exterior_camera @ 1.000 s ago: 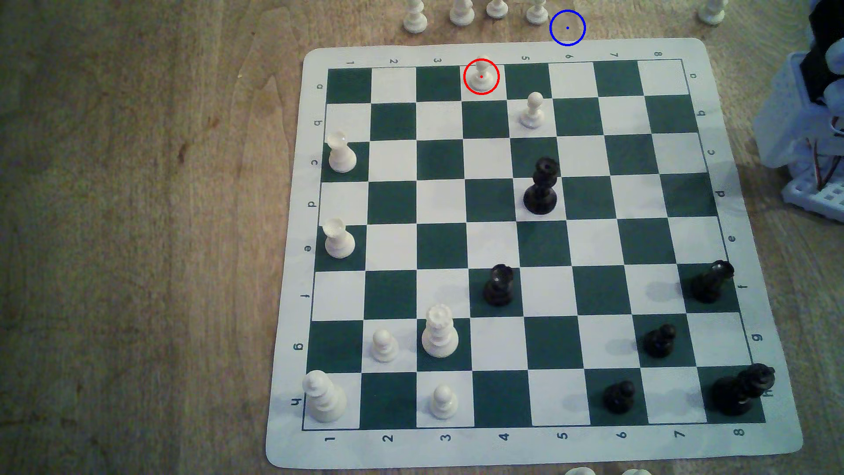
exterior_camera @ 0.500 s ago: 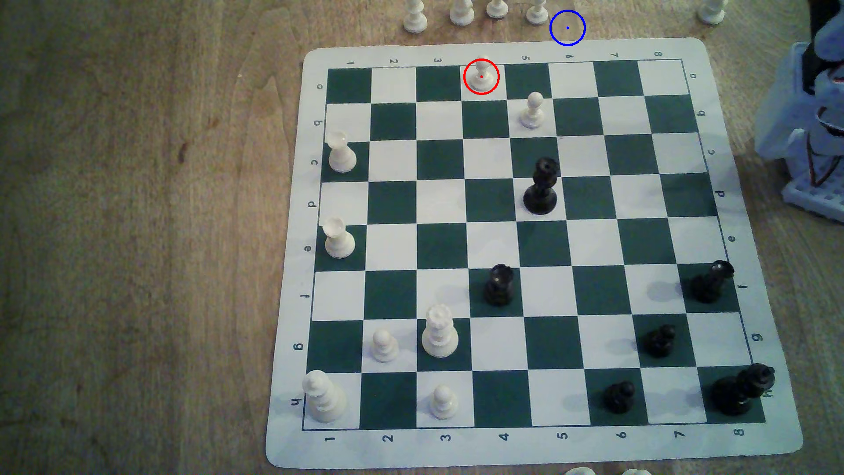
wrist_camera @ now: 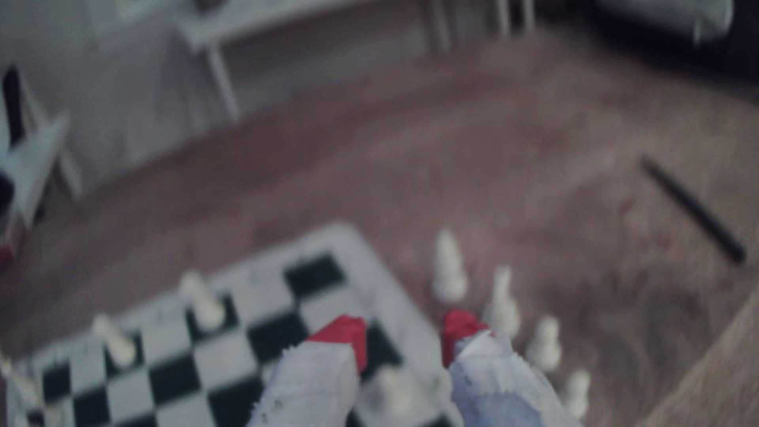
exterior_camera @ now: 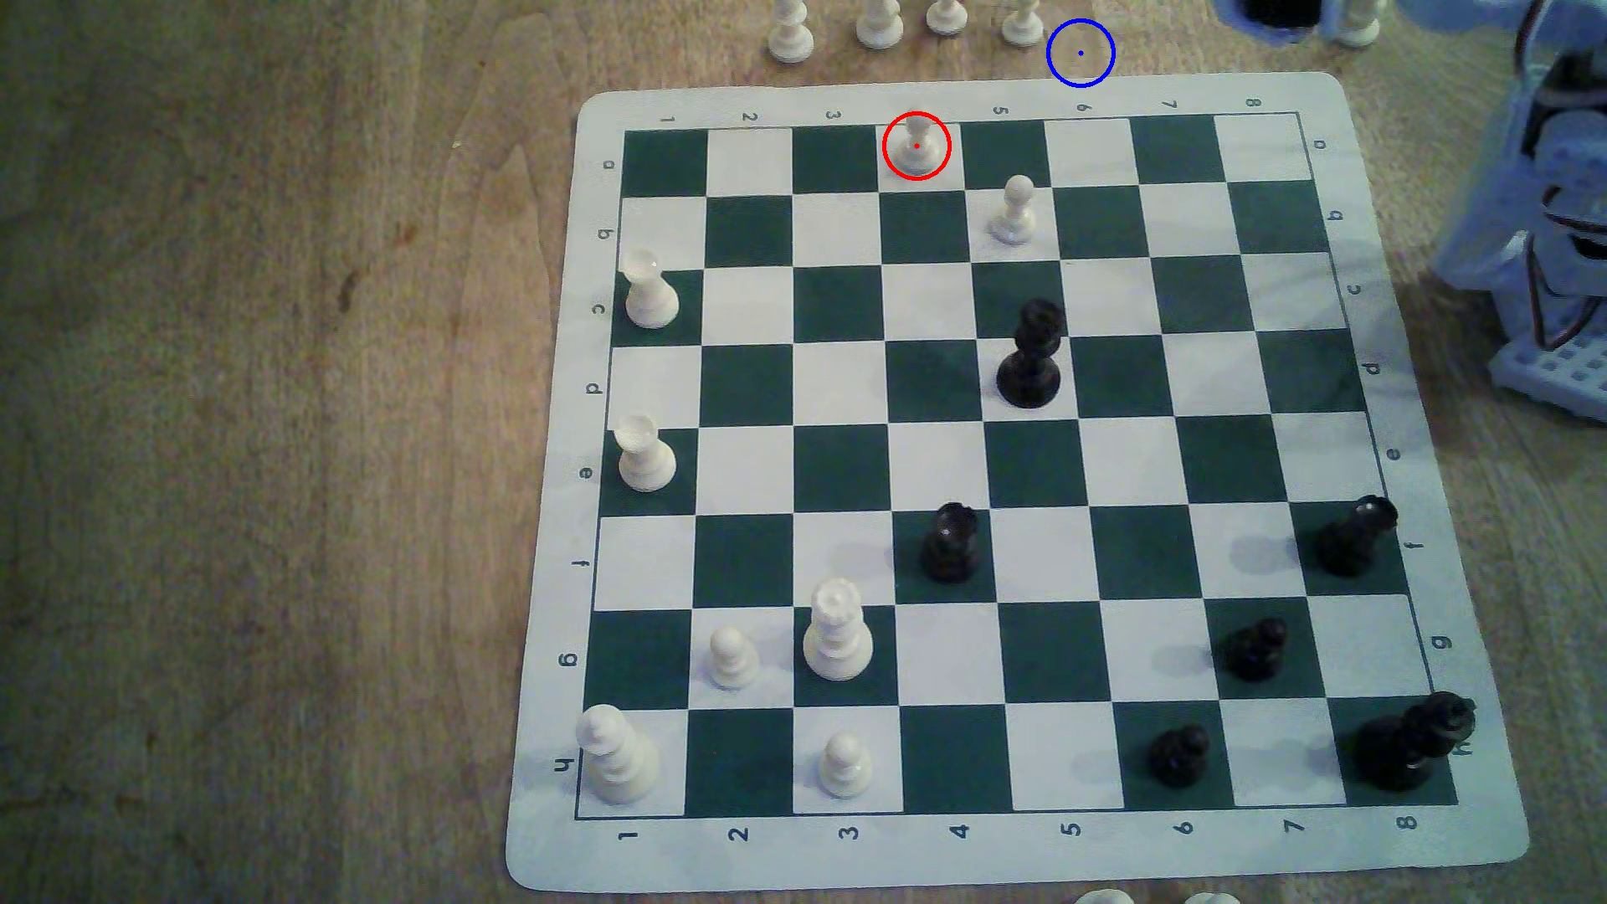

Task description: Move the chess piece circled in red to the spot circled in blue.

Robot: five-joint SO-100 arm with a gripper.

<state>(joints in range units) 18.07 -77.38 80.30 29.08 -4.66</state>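
The chess piece (exterior_camera: 916, 143) is a small white pawn inside the red ring, upright on a white square in the board's far row. The spot (exterior_camera: 1081, 53) is bare wood inside the blue ring, just beyond the mat's far edge and to the exterior view's right of the pawn. In the blurred wrist view my gripper (wrist_camera: 404, 334) is open, its two red-tipped white fingers (wrist_camera: 343, 332) apart with nothing between them. It hangs above the board's edge, and a blurred white pawn (wrist_camera: 392, 390) stands on the board beyond the gap.
A row of white pieces (exterior_camera: 878, 26) stands on the wood close to the spot, the nearest (exterior_camera: 1023, 24) just beside it. Another white pawn (exterior_camera: 1014, 211) and a tall black piece (exterior_camera: 1030, 356) stand near the ringed pawn. The arm's base (exterior_camera: 1556, 261) fills the right edge.
The arm at the exterior view's right has swung, and a dark part of it now pokes in at the top edge, right of the spot. No piece has moved.
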